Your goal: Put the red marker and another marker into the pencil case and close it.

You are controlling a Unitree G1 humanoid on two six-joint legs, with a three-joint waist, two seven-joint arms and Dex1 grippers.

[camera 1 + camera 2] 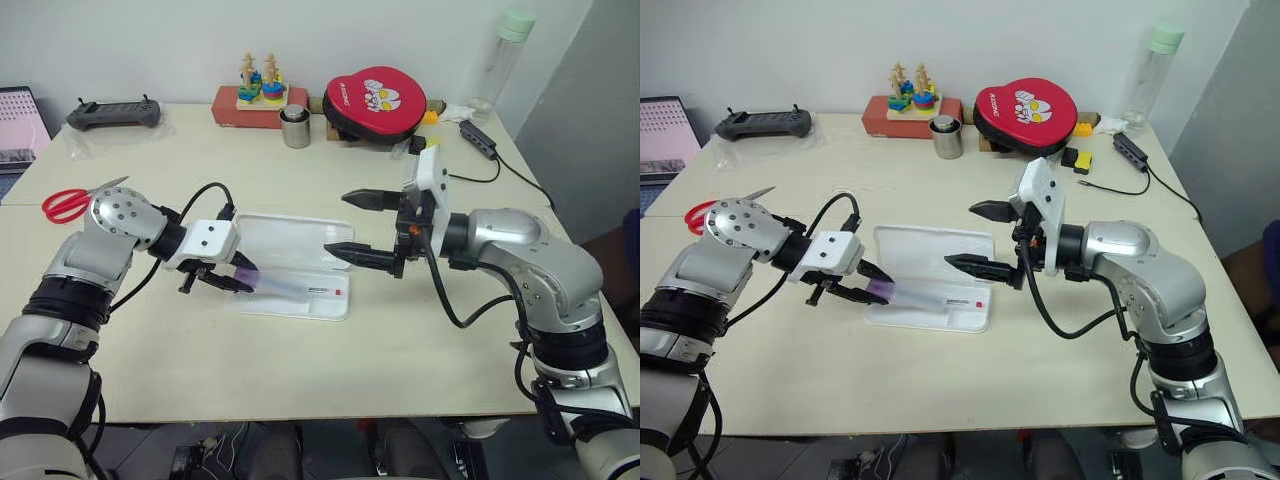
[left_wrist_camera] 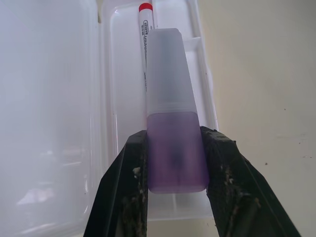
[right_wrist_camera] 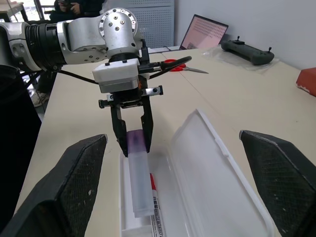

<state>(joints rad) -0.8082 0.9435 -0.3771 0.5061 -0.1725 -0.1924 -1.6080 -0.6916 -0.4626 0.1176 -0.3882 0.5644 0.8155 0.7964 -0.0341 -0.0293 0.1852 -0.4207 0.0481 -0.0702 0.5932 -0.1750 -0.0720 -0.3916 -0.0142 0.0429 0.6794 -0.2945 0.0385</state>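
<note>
Right now the case [image 1: 300, 238] lies open mid-table, lid flat toward the far side. Inside the tray the red marker [image 2: 145, 34] lies lengthwise. Over the tray's left end the left gripper [image 1: 222, 280] is clenched on the lilac marker [image 2: 174, 123] by its darker end, pale end reaching along above the red one. Beside the case's right end the right gripper [image 1: 365, 228] hangs with fingers wide apart, empty.
</note>
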